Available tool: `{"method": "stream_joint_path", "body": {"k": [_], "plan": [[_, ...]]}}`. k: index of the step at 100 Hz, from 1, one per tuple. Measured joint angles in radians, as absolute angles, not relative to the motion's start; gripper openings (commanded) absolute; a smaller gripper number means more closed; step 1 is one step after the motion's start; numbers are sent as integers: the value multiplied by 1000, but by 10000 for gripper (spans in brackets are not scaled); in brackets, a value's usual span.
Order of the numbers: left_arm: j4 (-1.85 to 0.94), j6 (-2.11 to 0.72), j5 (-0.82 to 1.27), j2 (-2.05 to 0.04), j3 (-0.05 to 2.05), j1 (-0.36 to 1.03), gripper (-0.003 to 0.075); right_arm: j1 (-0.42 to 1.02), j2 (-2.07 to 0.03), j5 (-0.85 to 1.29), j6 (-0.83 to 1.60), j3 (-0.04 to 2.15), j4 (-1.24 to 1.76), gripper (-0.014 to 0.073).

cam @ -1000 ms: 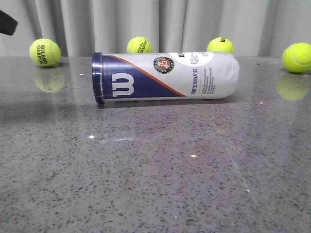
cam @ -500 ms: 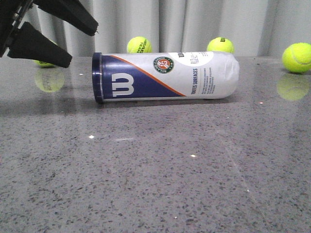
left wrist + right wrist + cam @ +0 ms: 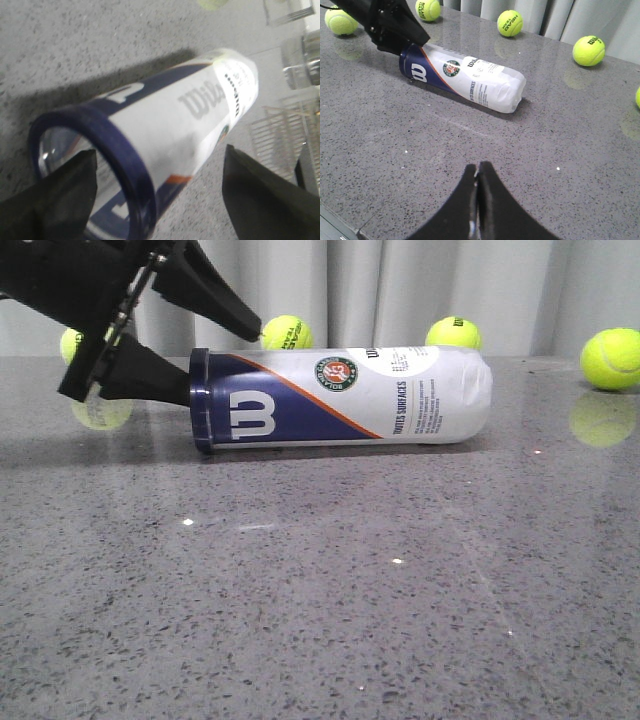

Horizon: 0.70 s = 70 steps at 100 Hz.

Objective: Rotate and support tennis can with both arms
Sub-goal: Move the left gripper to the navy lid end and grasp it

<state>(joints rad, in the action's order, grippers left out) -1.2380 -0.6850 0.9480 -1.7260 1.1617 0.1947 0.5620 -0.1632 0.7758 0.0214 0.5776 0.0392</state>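
Straddling the navy rim, the left gripper [image 3: 222, 360] has its fingers [image 3: 60, 200] spread wide and not yet gripping; half a second ago it was short of the tennis can [image 3: 345, 397], a second ago barely in view. Can lies on its side on the counter [image 3: 320, 590], unmoved. Right gripper [image 3: 477, 200] hangs well back, fingers pressed together. Grasp looks imminent.

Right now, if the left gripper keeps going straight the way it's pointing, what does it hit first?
Probably the tennis can: the open left gripper points at its navy-rimmed end, fingers straddling the rim. Whether they already touch is unclear.
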Motion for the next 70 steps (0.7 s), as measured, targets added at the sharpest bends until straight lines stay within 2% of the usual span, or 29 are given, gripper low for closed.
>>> {"method": "stream_joint_path", "body": {"k": [17, 31, 70], "plan": [[-1300, -717, 950, -1767, 1173, 221, 486, 562, -163, 776, 21, 578, 39, -67], [-1319, -730, 950, -1774, 1174, 232, 440, 562, -163, 776, 21, 578, 39, -67], [-1353, -749, 964, -1774, 1174, 232, 162, 562, -163, 776, 21, 578, 39, -67]]}}
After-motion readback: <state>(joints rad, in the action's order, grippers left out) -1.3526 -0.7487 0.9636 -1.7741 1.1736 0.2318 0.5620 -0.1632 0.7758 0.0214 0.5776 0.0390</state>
